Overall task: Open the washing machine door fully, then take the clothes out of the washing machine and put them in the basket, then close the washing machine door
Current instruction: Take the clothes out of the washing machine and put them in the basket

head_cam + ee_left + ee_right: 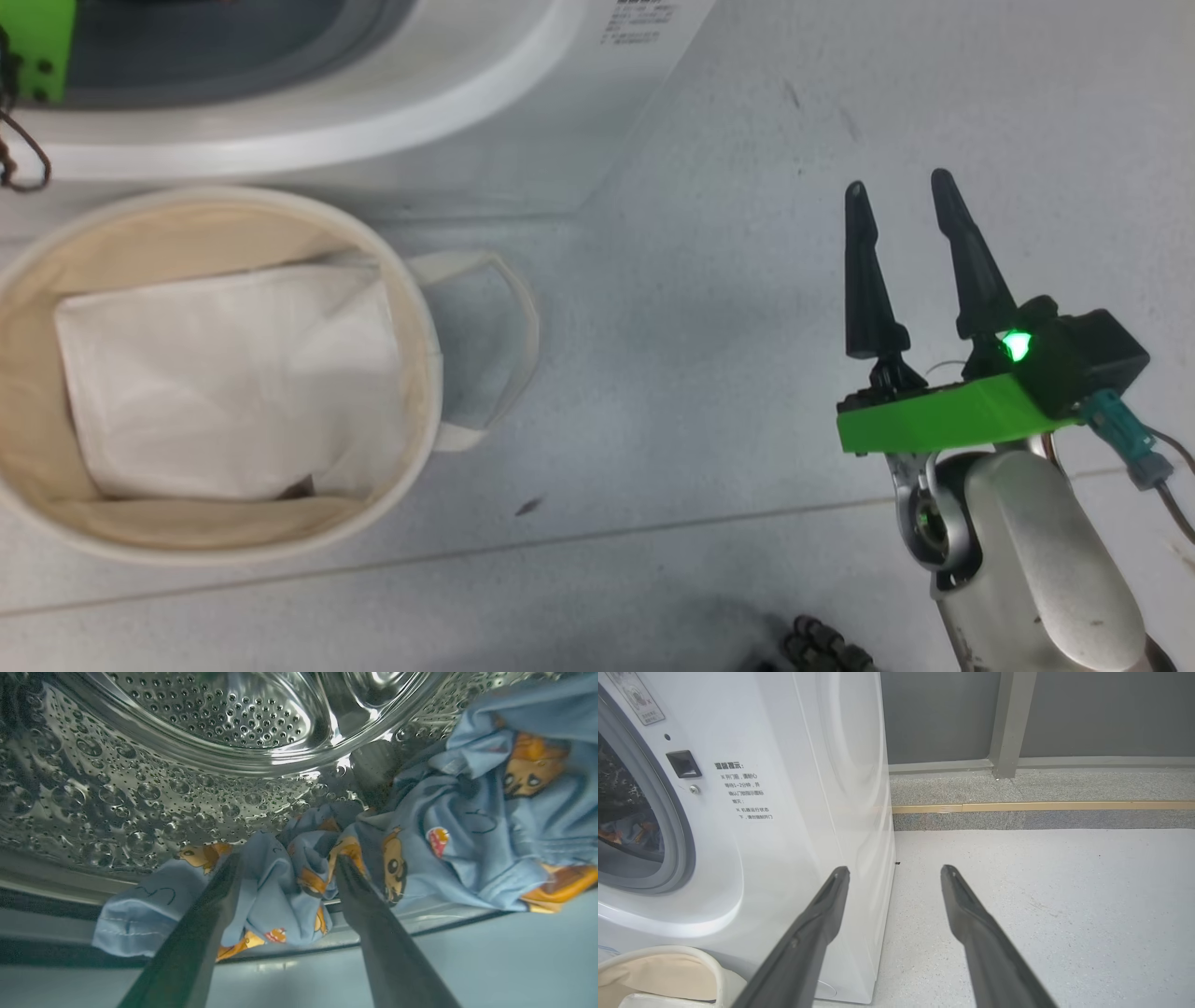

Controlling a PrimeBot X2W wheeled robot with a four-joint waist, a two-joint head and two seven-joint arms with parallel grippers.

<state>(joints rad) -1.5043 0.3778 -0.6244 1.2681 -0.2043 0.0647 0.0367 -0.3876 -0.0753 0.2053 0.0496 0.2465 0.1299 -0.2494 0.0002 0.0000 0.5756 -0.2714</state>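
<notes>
The white washing machine point(392, 121) stands at the top left of the head view, its door out of view. The blue bear-printed clothes point(467, 826) lie in the steel drum point(210, 714) and spill over its lower lip. My left gripper point(288, 858) is open at the drum mouth, its fingers astride a hanging fold of the clothes without closing on it. My right gripper point(898, 182) is open and empty over the floor, right of the machine. The cream basket point(411, 308) sits in front of the machine. From the right wrist, my right gripper point(895, 870) points past the machine's corner point(878, 812).
A flat white folded sheet point(224, 373) lies inside the basket. The grey gasket point(677, 830) rings the opening, with clothes point(626, 830) visible inside. A grey wall and floor step point(1017, 807) run behind the machine. Bare grey floor point(700, 280) lies between basket and right gripper.
</notes>
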